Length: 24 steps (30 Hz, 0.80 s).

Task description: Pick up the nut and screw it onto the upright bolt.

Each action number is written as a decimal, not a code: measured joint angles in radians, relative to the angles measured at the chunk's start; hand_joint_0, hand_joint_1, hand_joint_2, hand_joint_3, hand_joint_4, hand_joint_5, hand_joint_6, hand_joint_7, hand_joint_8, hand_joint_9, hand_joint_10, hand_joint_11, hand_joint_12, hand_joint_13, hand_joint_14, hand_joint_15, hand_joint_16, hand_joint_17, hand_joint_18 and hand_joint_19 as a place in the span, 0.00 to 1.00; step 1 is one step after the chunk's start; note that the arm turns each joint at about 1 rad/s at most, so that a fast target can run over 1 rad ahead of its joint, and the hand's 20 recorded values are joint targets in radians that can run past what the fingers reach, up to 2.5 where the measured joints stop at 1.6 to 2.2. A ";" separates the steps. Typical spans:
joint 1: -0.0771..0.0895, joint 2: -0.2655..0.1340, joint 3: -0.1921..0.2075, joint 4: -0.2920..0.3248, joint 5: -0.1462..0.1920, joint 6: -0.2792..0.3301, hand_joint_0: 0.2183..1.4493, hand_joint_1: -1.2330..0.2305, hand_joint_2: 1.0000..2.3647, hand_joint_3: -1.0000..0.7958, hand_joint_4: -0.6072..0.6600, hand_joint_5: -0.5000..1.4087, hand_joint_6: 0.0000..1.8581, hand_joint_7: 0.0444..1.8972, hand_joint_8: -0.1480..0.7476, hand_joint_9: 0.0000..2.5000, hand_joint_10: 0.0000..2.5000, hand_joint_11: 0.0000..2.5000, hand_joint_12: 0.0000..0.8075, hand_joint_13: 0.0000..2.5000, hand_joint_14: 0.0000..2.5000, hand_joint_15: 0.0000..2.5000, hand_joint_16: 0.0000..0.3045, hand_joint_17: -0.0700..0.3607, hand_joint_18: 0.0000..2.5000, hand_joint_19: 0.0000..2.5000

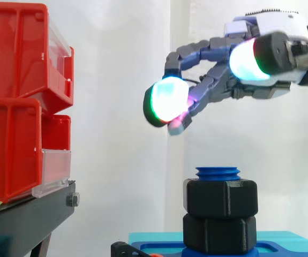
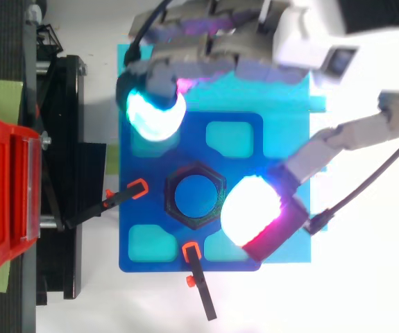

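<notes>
- Hand (image 1: 210,48) spread wide, holding nothing, apart from the nut (image 1: 220,197) at its 12 o'clock.
- Nut sits round the upright bolt (image 1: 218,172).
- Top view: pads (image 2: 156,114) at the nut's 11 and 4 o'clock.

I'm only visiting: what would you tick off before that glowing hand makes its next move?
1. Hand empty, fingers apart: ok.
2. Hand above the nut, not touching it: ok.
3. Nut sits round the bolt, thread showing above it: ok.
4. Bolt upright on the blue base: ok.
5. Nut turned fully down: cannot tell.
</notes>
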 measured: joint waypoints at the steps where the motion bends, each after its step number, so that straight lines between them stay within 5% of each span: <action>1: -0.001 0.009 0.000 -0.014 0.018 0.008 0.12 0.49 0.00 0.28 0.68 0.21 0.27 0.55 0.50 0.34 0.00 0.04 0.49 0.18 0.00 0.00 0.18 0.46 0.07 0.01; 9: -0.002 0.063 -0.007 -0.152 0.136 0.109 0.13 0.50 0.00 0.28 0.68 0.21 0.27 0.55 0.50 0.36 0.00 0.05 0.48 0.18 0.00 0.00 0.18 0.45 0.07 0.02; 12: 0.002 0.095 -0.038 -0.172 0.171 0.135 0.14 0.49 0.00 0.28 0.67 0.21 0.27 0.55 0.51 0.38 0.00 0.05 0.48 0.20 0.00 0.00 0.18 0.44 0.09 0.03; 19: 0.029 0.248 -0.209 -0.068 0.286 0.160 0.18 0.49 0.00 0.28 0.61 0.20 0.27 0.54 0.47 0.42 0.00 0.09 0.43 0.23 0.00 0.03 0.16 0.41 0.12 0.07; 24: 0.049 0.344 -0.345 0.001 0.319 0.193 0.20 0.50 0.00 0.28 0.57 0.16 0.27 0.43 0.44 0.26 0.00 0.02 0.45 0.09 0.00 0.00 0.15 0.40 0.00 0.04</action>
